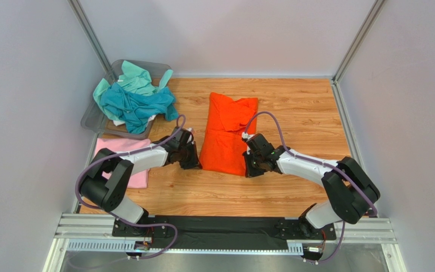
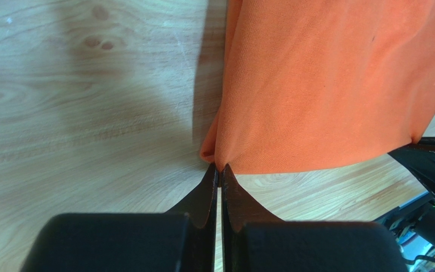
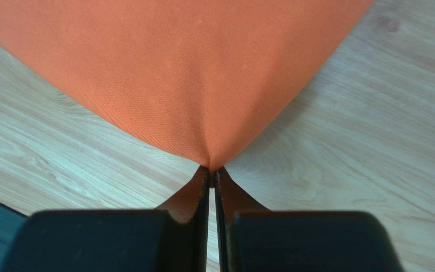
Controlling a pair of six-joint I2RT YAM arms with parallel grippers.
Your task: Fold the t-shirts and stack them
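Your orange t-shirt (image 1: 228,133) lies in the middle of the wooden surface (image 1: 293,107). It is folded into a long, narrow panel, mostly smooth, with a few creases at its far end. The cloth puckers to a small point at each near corner.

Both arms reach forward and inward, low over the surface, with their elbows out to the sides. Your left gripper (image 2: 220,168) is clamped on the near left corner. Your right gripper (image 3: 211,170) is pinched tight on the near right corner.

The shirt's long axis runs from near to far and leans slightly right at the far end. Its narrow near edge faces the arm bases.

The pink t-shirt (image 1: 117,146) lies flat at the left, partly under the left arm. The teal t-shirt (image 1: 134,105) and mint t-shirt (image 1: 137,76) are heaped in the grey bin (image 1: 92,119) at the far left.
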